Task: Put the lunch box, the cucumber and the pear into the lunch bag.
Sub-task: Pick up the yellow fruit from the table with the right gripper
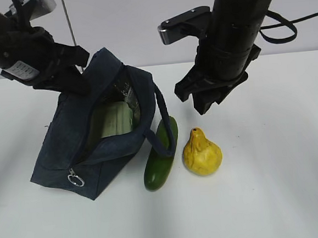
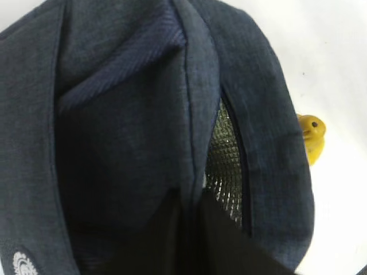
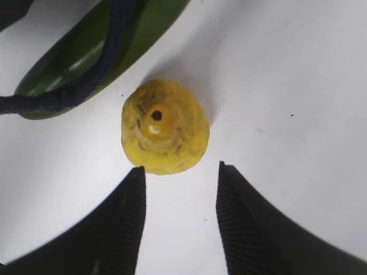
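Right wrist view shows you the right gripper point(image 3: 180, 220) with its jaws spread, hanging over the pear point(image 3: 165, 126) and touching nothing. Your pear, lumpy yellow with brown blotches, stands upright on the table point(image 1: 274, 187) just beside the cucumber point(image 1: 161, 153). Your left gripper point(image 1: 70, 76) pinches the lunch bag point(image 1: 67, 148) fabric, lunch box point(image 1: 112, 120) inside.

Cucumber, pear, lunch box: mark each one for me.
Cucumber point(image 1: 161, 162): exterior view, lower half of its body, below the bag handle.
Pear point(image 1: 202, 153): exterior view, its wide lower body.
Lunch box point(image 1: 115, 120): exterior view, pale green lid seen through the bag opening.
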Motion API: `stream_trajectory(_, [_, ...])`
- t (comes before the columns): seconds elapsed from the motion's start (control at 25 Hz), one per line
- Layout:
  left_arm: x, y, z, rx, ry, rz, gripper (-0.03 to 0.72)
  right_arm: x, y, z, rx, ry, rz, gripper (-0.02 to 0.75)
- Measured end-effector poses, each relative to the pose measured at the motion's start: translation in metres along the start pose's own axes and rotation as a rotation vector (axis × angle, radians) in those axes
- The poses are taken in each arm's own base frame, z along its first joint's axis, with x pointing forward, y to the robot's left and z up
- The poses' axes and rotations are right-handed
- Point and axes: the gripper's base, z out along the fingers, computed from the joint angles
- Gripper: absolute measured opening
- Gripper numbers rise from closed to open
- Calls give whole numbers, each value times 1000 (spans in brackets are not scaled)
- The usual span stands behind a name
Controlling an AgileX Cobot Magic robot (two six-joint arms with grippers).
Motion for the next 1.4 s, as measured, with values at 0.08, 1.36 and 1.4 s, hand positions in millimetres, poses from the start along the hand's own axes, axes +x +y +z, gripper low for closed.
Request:
stream_trajectory(0.08, [0, 1, 0, -11, 5, 10, 1, 4, 1, 4, -3, 19, -4, 327])
stream_trajectory(1.36, [2, 2, 0, -22, 29, 24, 1, 4, 12, 71, -94, 11, -9, 398])
stream_trajectory(1.4, [2, 2, 0, -22, 29, 24, 1, 5, 12, 73, -95, 22, -9, 380])
